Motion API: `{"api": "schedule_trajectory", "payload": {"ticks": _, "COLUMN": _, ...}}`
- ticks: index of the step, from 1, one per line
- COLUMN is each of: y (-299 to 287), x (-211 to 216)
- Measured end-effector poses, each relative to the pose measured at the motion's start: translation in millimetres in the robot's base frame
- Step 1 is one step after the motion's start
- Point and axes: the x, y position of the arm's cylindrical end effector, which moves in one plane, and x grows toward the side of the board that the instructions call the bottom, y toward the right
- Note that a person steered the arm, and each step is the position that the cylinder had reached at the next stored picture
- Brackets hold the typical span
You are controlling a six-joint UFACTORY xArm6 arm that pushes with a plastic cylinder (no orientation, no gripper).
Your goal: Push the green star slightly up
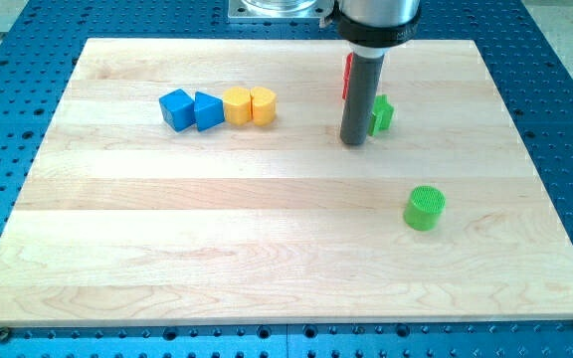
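The green star [382, 114] lies on the wooden board [267, 229] at the upper right, partly hidden behind my rod. My tip [354, 142] rests on the board just left of and slightly below the star, touching or almost touching it. A red block [348, 76] sits above the star, mostly hidden behind the rod; its shape cannot be made out.
A row of blocks lies at the upper left: a blue cube [176, 108], a blue triangular block [207, 110], a yellow hexagonal block [238, 104] and a yellow cylinder-like block [263, 103]. A green cylinder [425, 208] stands at the lower right.
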Motion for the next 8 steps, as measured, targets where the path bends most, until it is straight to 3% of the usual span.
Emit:
{"api": "schedule_trajectory", "payload": {"ticks": 1, "y": 19.0, "x": 40.9}}
{"api": "schedule_trajectory", "payload": {"ticks": 2, "y": 54.8, "x": 32.7}}
{"api": "schedule_trajectory", "payload": {"ticks": 4, "y": 42.6, "x": -24.5}}
{"api": "schedule_trajectory", "payload": {"ticks": 7, "y": 33.6, "x": -28.8}}
{"api": "schedule_trajectory", "payload": {"ticks": 8, "y": 33.6, "x": -11.3}}
